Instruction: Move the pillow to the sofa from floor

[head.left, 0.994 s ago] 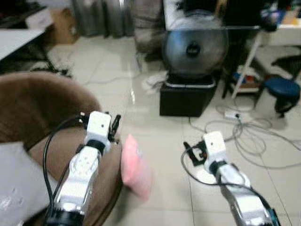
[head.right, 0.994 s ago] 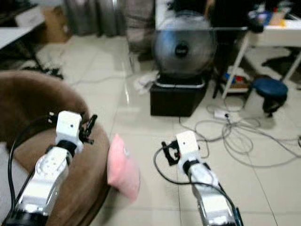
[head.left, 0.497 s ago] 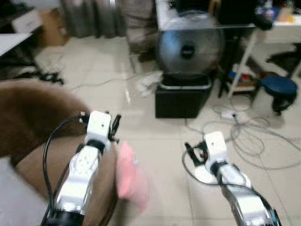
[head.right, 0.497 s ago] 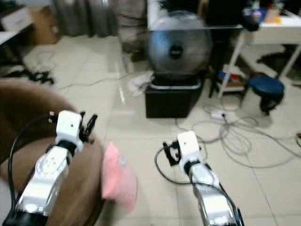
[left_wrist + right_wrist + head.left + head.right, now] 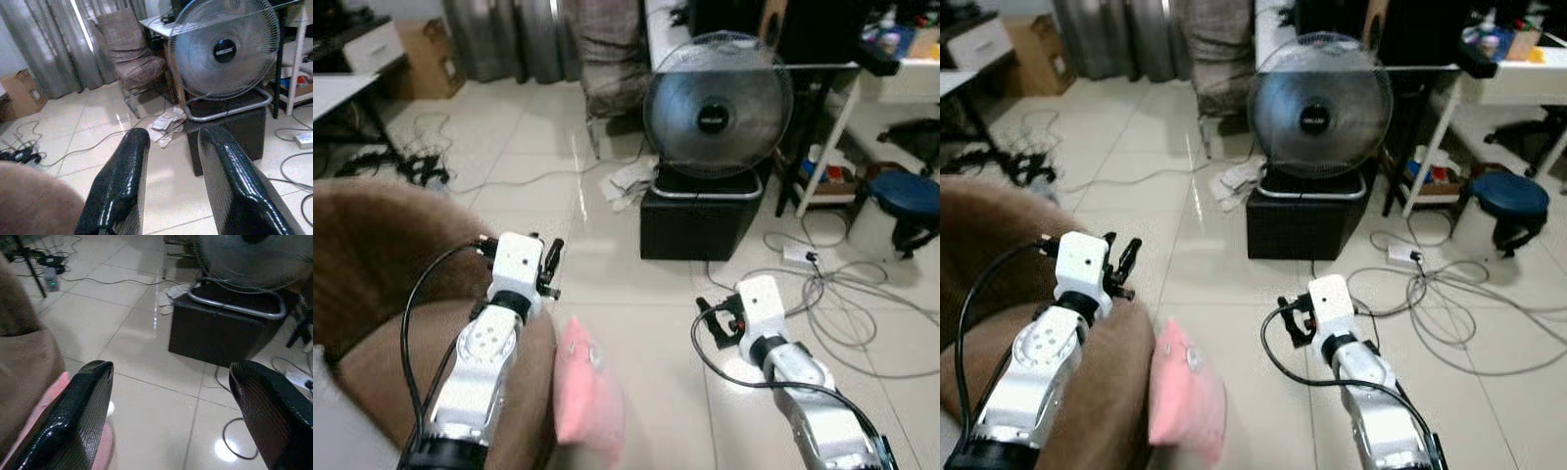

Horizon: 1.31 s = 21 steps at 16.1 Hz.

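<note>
The pink pillow [image 5: 587, 397] leans against the brown sofa [image 5: 372, 264], its lower end cut off by the bottom edge. The sofa's left side also runs out of view, but the fan [image 5: 717, 106] is in full view there

Sofa [image 5: 372, 255] stood at the robot's left. Pillow [image 5: 585, 397] lay on the floor [image 5: 636, 284], against the sofa's right side. Left gripper [image 5: 551, 266] sat above the sofa edge; right gripper [image 5: 713, 319] over floor, right of the pillow. Fan [image 5: 717, 106] stood on a box [image 5: 701, 220] ahead. Cables [image 5: 842, 294] and stool [image 5: 909, 196] lay at far right.
</note>
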Tool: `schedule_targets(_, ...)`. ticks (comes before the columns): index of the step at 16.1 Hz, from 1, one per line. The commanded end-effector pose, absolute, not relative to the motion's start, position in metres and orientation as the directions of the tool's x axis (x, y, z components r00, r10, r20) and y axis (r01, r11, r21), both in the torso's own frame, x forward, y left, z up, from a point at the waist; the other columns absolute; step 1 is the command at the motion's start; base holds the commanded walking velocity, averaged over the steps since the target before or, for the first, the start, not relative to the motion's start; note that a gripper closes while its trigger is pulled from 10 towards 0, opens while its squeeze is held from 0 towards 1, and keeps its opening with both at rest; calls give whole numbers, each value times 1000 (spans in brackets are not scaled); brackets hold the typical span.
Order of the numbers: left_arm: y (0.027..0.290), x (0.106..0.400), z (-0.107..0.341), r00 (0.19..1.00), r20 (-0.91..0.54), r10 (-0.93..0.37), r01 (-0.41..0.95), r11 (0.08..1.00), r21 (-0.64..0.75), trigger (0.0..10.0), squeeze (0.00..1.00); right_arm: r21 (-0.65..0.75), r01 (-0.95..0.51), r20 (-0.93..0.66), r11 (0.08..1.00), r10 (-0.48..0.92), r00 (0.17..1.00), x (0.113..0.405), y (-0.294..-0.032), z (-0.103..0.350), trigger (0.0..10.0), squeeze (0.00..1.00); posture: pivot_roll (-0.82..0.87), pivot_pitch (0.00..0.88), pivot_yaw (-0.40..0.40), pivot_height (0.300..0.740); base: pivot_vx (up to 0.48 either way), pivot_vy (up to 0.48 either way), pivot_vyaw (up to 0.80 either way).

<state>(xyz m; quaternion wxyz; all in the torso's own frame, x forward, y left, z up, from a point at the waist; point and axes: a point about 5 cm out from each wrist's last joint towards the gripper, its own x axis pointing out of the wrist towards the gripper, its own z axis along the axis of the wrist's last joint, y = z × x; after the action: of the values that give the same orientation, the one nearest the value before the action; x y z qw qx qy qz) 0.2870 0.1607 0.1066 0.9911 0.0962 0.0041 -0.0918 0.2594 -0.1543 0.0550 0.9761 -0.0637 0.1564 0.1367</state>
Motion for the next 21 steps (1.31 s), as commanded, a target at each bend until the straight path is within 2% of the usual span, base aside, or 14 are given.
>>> schedule_targets(1,155,287,107,982,-24,-190,191,962,193,10000,0,-91,-267,-310,960,227,923,261,-161,59,10000,0,-16,0,62,740,0,0,0)
schedule_targets(11,155,287,105,980,-38,-195,199,961,193,10000,0,-82,-264,-307,961,228,924,261,-160,59,10000,0,-16,0,65,740,0,0,0)
schedule_targets(21,151,288,104,974,-49,-221,226,954,195,10000,0,-82,-240,-306,967,204,930,258,-162,58,10000,0,-35,0,83,667,0,0,0)
